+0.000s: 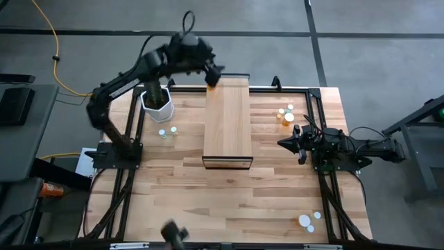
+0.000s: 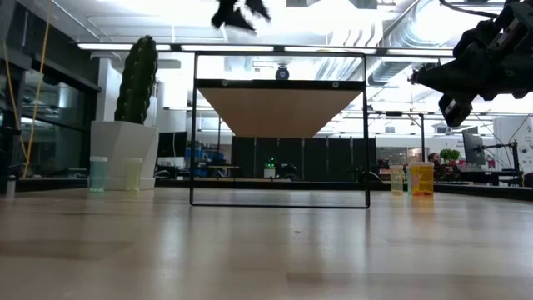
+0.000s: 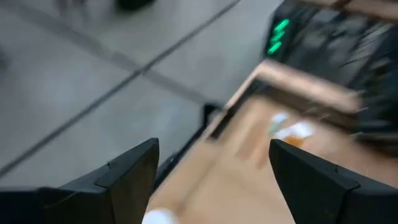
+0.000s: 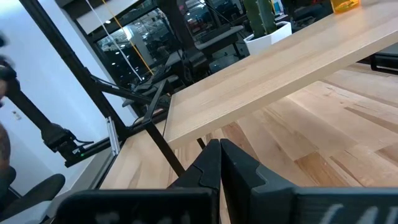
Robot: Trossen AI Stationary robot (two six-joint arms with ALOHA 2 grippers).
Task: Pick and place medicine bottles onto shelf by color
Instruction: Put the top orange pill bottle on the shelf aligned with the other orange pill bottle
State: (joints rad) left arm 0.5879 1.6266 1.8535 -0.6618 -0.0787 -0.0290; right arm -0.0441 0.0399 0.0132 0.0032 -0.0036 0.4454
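The light-wood shelf (image 1: 227, 121) stands mid-table on a dark frame. One orange bottle (image 1: 214, 87) stands on the shelf's far end; it also shows in the right wrist view (image 4: 345, 5). My left gripper (image 1: 214, 73) is open just above it, and a white cap (image 3: 158, 216) shows low between its spread fingers without touching them. Two pale green bottles (image 1: 167, 130) stand on the table left of the shelf. A few orange and pale bottles (image 1: 285, 114) stand right of it. My right gripper (image 1: 288, 144) is shut and empty, level, right of the shelf.
A white pot with a cactus (image 1: 156, 101) stands at the far left, close under my left arm. More white-capped bottles (image 1: 309, 221) stand at the near right corner. A dark frame (image 1: 316, 94) runs along the table's edges.
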